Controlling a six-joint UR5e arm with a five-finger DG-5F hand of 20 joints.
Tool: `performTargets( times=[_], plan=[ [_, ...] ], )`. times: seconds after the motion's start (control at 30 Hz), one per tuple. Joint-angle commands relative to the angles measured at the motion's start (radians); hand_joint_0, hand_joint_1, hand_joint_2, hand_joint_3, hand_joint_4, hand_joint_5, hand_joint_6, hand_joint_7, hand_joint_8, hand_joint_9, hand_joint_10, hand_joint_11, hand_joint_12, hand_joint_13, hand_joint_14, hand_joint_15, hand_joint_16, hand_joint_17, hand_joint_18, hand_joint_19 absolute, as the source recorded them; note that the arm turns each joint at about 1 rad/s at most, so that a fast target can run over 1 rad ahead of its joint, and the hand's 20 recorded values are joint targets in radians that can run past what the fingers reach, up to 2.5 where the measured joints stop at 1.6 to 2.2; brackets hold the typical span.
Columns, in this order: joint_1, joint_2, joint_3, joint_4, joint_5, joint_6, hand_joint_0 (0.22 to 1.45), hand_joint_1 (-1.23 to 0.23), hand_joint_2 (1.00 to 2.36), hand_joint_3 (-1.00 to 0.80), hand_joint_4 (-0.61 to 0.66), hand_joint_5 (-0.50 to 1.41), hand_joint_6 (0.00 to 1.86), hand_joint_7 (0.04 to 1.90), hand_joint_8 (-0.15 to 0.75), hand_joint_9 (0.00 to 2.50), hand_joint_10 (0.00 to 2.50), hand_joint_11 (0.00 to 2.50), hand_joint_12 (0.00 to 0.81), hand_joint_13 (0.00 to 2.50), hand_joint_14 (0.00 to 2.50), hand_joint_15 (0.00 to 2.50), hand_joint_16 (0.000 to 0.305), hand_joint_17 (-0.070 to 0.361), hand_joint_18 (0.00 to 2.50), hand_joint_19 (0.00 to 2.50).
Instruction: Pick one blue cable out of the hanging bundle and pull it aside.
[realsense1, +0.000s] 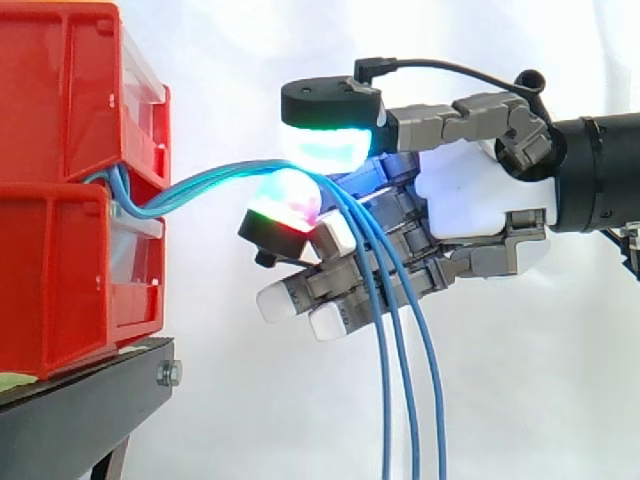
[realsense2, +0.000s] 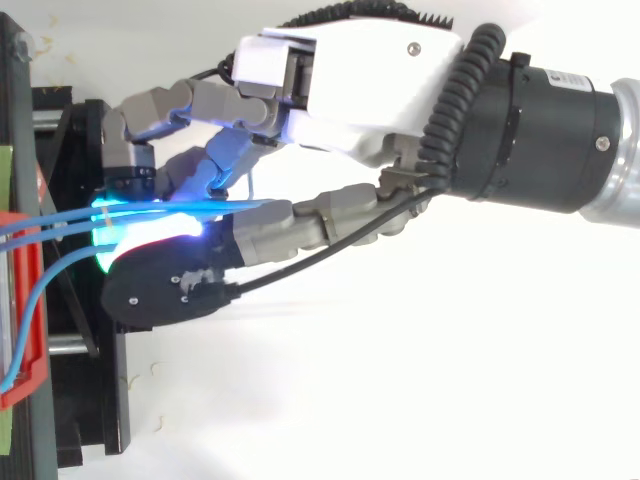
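The hand (realsense1: 480, 200) reaches in level from the right of the side view, its white palm showing and its fingers stretched leftward toward the red bins (realsense1: 60, 110). These are stacked on the black stand (realsense1: 80, 410) before the white curtain (realsense1: 230, 400). The thumb lies along the top, its pad (realsense1: 330, 145) glowing cyan and green. Directly beneath it one finger is bent upward so that its pad (realsense1: 290, 200), glowing red and magenta, comes against the thumb pad. The other fingers (realsense1: 300, 295) reach out lower, slightly bent, with white tips that stay apart from the bins. The blue cables (realsense1: 200, 190) come out of the gap between the upper and lower bin, run rightward in a shallow arc and pass between the two glowing pads, which pinch them. How many strands are actually clamped cannot be told. Past the pinch, three strands fall across the lower fingers and hang down to the bottom edge of the side view. In the top view the hand (realsense2: 370, 70) comes in from the right with its back upward. Two strands (realsense2: 60, 222) run side by side from the left edge to the bright cyan glow under the thumb pad, and a third curves up from the lower left to join them there.
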Motion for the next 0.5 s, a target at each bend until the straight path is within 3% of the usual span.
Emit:
performTargets(
  times=[0.0,0.07,0.27,0.37,0.47],
  plan=[
    [-0.001,0.000,0.000,0.000,-0.001,0.000,0.77,-0.90,1.01,-0.33,0.15,-0.17,0.93,1.49,0.296,0.73,0.02,0.71,0.398,0.56,0.01,0.36,0.052,0.117,0.55,0.40],
    [-0.003,0.000,0.000,-0.002,-0.001,0.000,0.76,-0.93,1.00,-0.48,0.16,-0.17,0.93,1.46,0.295,0.74,0.01,0.68,0.398,0.57,0.01,0.36,0.052,0.116,0.56,0.39],
    [-0.007,0.000,0.000,-0.006,-0.001,0.002,0.56,-0.89,1.00,-0.50,0.22,-0.14,0.91,1.41,0.296,0.75,0.01,0.65,0.400,0.59,0.01,0.37,0.052,0.117,0.57,0.43],
    [-0.010,0.000,0.000,-0.006,-0.001,0.002,0.47,-0.64,1.00,-0.50,0.22,-0.12,0.89,1.40,0.328,0.83,0.01,0.63,0.434,0.63,0.01,0.38,0.058,0.130,0.60,0.48],
    [-0.012,0.005,0.000,-0.006,-0.001,-0.003,0.54,-0.47,1.00,-0.50,0.23,-0.12,0.88,1.44,0.313,0.85,0.01,0.61,0.415,0.61,0.01,0.39,0.054,0.121,0.55,0.53]
  ],
)
